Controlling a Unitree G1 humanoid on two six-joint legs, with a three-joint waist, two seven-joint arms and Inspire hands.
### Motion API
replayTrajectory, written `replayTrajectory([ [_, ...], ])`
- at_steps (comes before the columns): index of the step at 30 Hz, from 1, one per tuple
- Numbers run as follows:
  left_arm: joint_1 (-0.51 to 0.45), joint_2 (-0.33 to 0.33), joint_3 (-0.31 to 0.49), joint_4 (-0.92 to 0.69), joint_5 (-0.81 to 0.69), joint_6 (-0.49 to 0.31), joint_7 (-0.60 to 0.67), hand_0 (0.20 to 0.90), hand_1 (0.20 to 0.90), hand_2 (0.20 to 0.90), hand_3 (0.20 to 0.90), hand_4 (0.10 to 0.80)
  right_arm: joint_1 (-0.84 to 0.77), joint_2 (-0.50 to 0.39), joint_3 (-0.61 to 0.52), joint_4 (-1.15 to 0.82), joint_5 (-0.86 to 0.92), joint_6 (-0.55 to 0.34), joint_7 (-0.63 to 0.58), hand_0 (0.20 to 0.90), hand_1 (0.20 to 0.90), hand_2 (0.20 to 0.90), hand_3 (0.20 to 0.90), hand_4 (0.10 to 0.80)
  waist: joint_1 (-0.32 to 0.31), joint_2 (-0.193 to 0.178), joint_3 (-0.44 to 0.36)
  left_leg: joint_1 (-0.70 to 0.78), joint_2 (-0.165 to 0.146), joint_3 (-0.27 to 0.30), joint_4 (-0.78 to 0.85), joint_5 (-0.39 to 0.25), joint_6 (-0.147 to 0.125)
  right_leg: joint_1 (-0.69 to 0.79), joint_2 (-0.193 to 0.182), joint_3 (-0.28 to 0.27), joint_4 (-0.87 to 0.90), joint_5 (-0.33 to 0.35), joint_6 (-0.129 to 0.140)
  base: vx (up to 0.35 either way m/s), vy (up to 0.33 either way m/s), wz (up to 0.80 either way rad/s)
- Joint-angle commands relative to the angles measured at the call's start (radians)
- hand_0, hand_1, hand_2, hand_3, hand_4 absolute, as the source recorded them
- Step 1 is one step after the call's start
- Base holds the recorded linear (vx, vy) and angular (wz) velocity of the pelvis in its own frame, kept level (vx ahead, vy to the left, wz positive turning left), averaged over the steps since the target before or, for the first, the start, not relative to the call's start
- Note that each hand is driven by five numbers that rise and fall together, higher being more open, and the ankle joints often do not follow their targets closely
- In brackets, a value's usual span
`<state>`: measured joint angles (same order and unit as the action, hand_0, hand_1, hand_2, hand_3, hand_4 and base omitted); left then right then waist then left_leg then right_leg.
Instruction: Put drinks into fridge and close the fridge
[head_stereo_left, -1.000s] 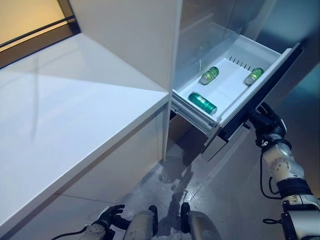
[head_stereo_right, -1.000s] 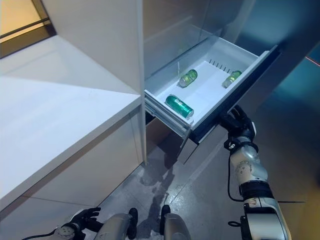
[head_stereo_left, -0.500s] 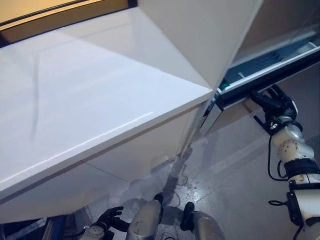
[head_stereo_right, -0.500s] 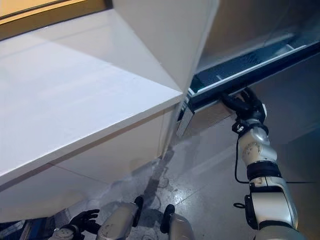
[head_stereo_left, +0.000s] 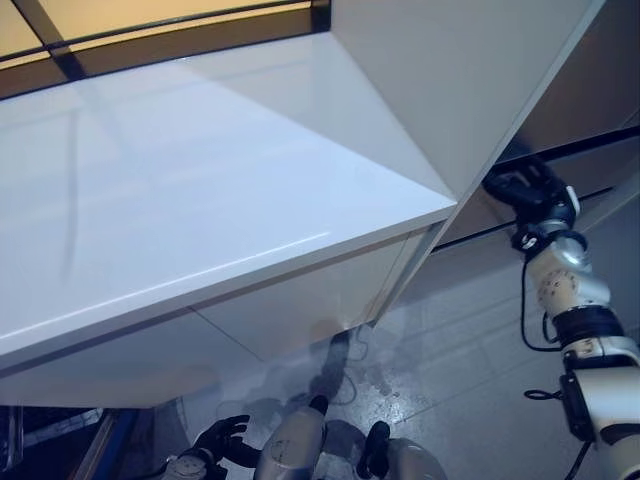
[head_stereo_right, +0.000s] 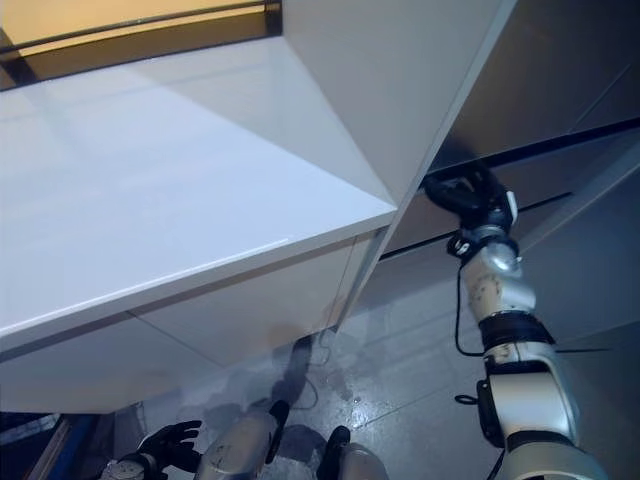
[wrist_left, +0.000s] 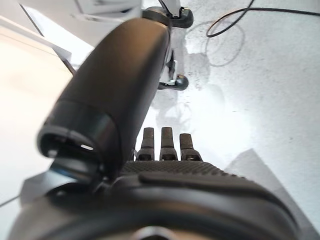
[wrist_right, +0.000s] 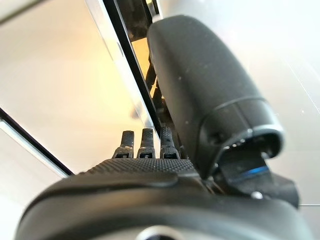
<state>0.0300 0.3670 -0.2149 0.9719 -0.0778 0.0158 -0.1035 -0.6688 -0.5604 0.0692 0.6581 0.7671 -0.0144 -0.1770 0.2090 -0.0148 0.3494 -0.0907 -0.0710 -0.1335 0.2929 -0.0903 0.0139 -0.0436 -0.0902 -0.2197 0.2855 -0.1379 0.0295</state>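
Note:
The fridge drawer front (head_stereo_left: 600, 165) sits pushed in, level with the dark fridge face, with only a thin dark seam (head_stereo_right: 560, 140) along its upper edge. My right hand (head_stereo_left: 525, 188) is open and rests against the left end of that front at the seam; its wrist view shows straight fingers (wrist_right: 142, 142) lying on the panel beside the seam (wrist_right: 122, 55). My left hand (head_stereo_left: 222, 440) hangs low near the floor, open and empty, with straight fingers (wrist_left: 165, 142) over the grey floor (wrist_left: 260, 100).
A wide white counter (head_stereo_left: 200, 200) fills the left and middle. A tall white side panel (head_stereo_left: 450, 80) stands between it and the fridge. Glossy grey floor (head_stereo_left: 470, 330) lies below the fridge front.
The drawer, open with green cans lying in it a second ago, has slid in and shut with my right hand against its front. The camera has also swung, so the whole scene shifted.

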Motion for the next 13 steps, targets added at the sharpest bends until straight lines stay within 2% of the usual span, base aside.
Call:
replayTrajectory([
  [1, 0.07, 0.01, 0.002, -0.001, 0.02, -0.051, -0.007, 0.9, 0.9, 0.9, 0.9, 0.8, 0.055, -0.002, -0.008, -0.146, -0.07, -0.113, -0.014, 0.9, 0.9, 0.9, 0.9, 0.8, -0.057, -0.011, -0.166, 0.061, -0.005, 0.081, -0.097, -0.048, 0.039, 0.029, 0.038, 0.07, -0.073, 0.022, -0.001, -0.076, -0.038, -0.47],
  [2, 0.075, -0.006, 0.016, -0.009, 0.011, -0.045, 0.003, 0.9, 0.9, 0.9, 0.9, 0.8, 0.163, 0.048, -0.007, -0.223, -0.093, -0.125, -0.007, 0.9, 0.9, 0.9, 0.9, 0.8, -0.086, -0.01, -0.18, 0.075, 0.0, 0.097, -0.127, -0.039, 0.036, 0.031, 0.044, 0.086, -0.099, 0.03, 0.005, -0.063, -0.034, -0.3],
  [3, 0.079, -0.008, 0.018, -0.011, 0.015, -0.045, 0.001, 0.9, 0.9, 0.9, 0.9, 0.8, 0.188, 0.059, -0.009, -0.241, -0.098, -0.115, -0.013, 0.9, 0.9, 0.9, 0.9, 0.8, -0.091, -0.01, -0.187, 0.079, 0.001, 0.102, -0.136, -0.036, 0.035, 0.032, 0.045, 0.09, -0.106, 0.033, 0.006, -0.081, -0.044, -0.36],
  [4, 0.089, -0.021, 0.034, -0.021, 0.015, -0.041, 0.003, 0.9, 0.9, 0.9, 0.9, 0.8, 0.307, 0.089, -0.022, -0.283, -0.12, -0.127, 0.038, 0.9, 0.9, 0.9, 0.9, 0.8, -0.118, -0.008, -0.203, 0.09, 0.005, 0.116, -0.164, -0.025, 0.032, 0.034, 0.052, 0.104, -0.13, 0.042, 0.011, -0.064, -0.044, -0.43],
  [6, 0.09, -0.031, 0.049, -0.025, 0.008, -0.033, -0.005, 0.9, 0.9, 0.9, 0.9, 0.8, 0.439, 0.121, -0.022, -0.302, -0.175, -0.152, 0.092, 0.9, 0.9, 0.9, 0.9, 0.8, -0.147, -0.006, -0.224, 0.107, 0.009, 0.137, -0.196, -0.014, 0.028, 0.04, 0.058, 0.116, -0.161, 0.055, 0.018, -0.071, -0.045, -0.49],
  [9, 0.069, -0.034, 0.059, -0.01, -0.03, -0.028, -0.025, 0.9, 0.9, 0.9, 0.9, 0.8, 0.544, 0.146, 0.001, -0.263, -0.26, -0.152, 0.161, 0.9, 0.9, 0.9, 0.9, 0.8, -0.183, -0.004, -0.243, 0.133, 0.016, 0.166, -0.247, 0.002, 0.019, 0.055, 0.065, 0.122, -0.204, 0.071, 0.026, -0.076, -0.035, -0.45],
  [13, 0.035, -0.033, 0.061, 0.002, -0.086, -0.016, -0.055, 0.9, 0.9, 0.9, 0.9, 0.8, 0.622, 0.156, 0.045, -0.168, -0.312, -0.083, 0.25, 0.9, 0.9, 0.9, 0.9, 0.8, -0.217, -0.004, -0.253, 0.155, 0.019, 0.194, -0.285, 0.016, 0.008, 0.072, 0.073, 0.125, -0.252, 0.092, 0.034, -0.079, -0.015, -0.35],
])
